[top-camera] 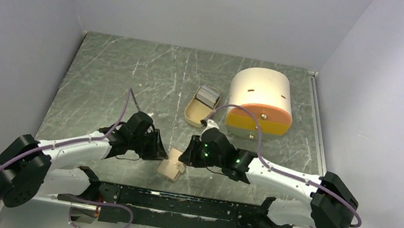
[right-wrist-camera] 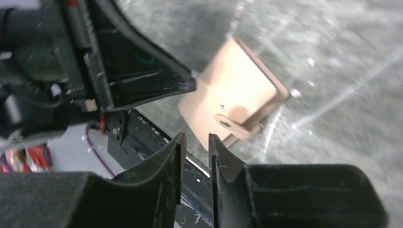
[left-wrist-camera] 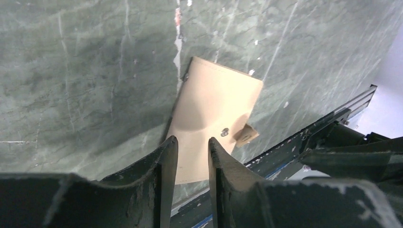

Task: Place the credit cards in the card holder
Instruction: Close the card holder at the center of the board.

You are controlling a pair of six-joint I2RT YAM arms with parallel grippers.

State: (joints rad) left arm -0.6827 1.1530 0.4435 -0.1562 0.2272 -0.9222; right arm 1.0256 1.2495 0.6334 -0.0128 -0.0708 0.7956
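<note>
1. Card holder [top-camera: 171,169]: lies flat on the tabletop [top-camera: 100,85], close to the near edge and between the two grippers. It is folded shut. Its snap tab [right-wrist-camera: 233,124] sticks out past one edge and is not pressed onto the stud on the face.

2. Left gripper [left-wrist-camera: 192,142]: the jaws stand slightly apart with a narrow gap and grip nothing. The fingers [left-wrist-camera: 166,161] hang just above the near end of the card holder.

3. Right gripper [right-wrist-camera: 196,140]: the jaws are likewise parted by a narrow gap and grip nothing. It sits just beside the tab edge of the card holder, facing the left gripper.

4. Oval tin tray [top-camera: 192,112]: stands farther back, beside the cream box with orange front [top-camera: 259,102]. A whitish-grey flat item with a dark stripe lies in its far end (too small to confirm as a credit card).
</note>
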